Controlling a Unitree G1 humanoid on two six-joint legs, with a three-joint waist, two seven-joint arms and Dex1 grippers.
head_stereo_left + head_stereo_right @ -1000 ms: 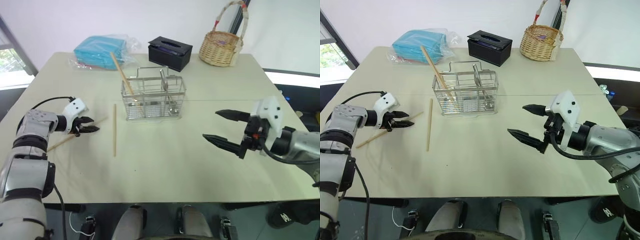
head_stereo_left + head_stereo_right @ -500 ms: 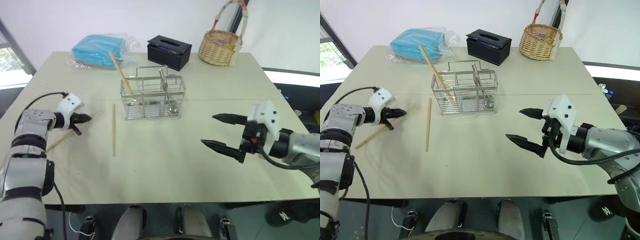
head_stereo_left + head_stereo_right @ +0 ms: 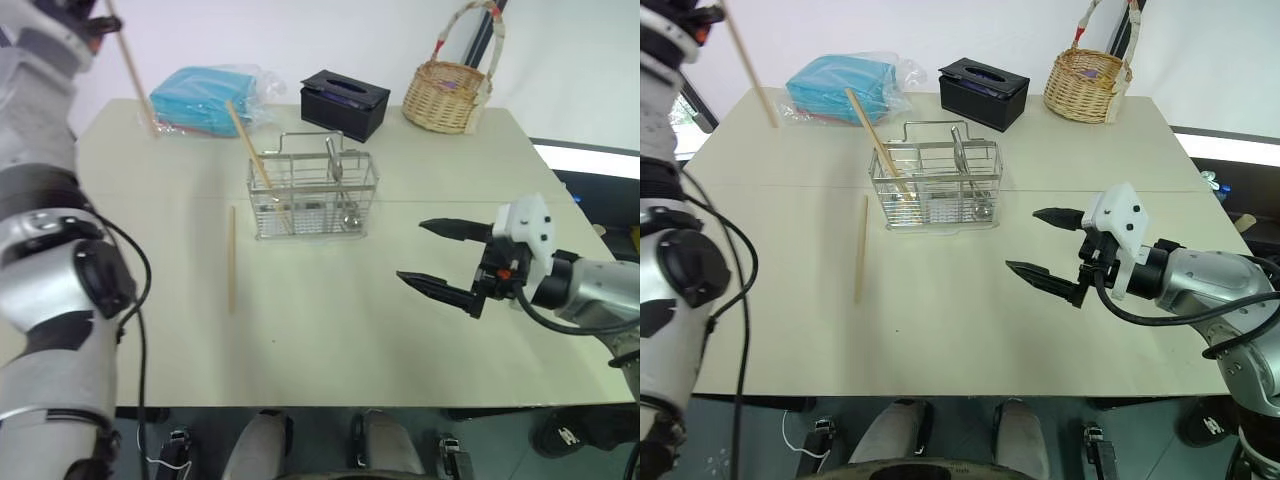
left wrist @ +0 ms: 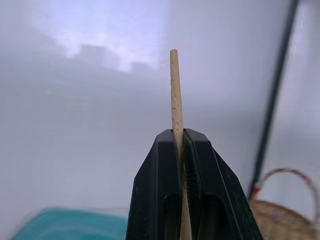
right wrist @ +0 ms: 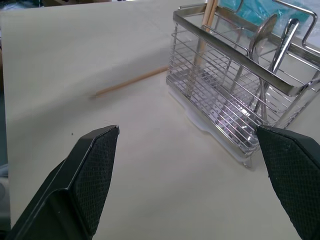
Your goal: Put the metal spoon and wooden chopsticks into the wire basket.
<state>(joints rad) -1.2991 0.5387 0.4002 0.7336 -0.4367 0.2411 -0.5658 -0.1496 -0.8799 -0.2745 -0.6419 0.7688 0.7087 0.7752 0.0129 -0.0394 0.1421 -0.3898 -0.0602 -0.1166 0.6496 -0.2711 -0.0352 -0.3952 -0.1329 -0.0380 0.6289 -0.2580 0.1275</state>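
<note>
Left gripper [image 4: 181, 150] pinches chopstick [image 3: 131, 70] high above table's [image 3: 330, 340] far-left corner; thin stick may pivot, miss wire basket [image 3: 312, 195]. Right gripper [image 3: 432, 255] gapes, empty.

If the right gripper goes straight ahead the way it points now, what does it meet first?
Probably the wire basket: in the right wrist view it stands ahead between the open jaws of the right gripper, with bare table before it. Depth is unclear, so it may pass beside it.
</note>
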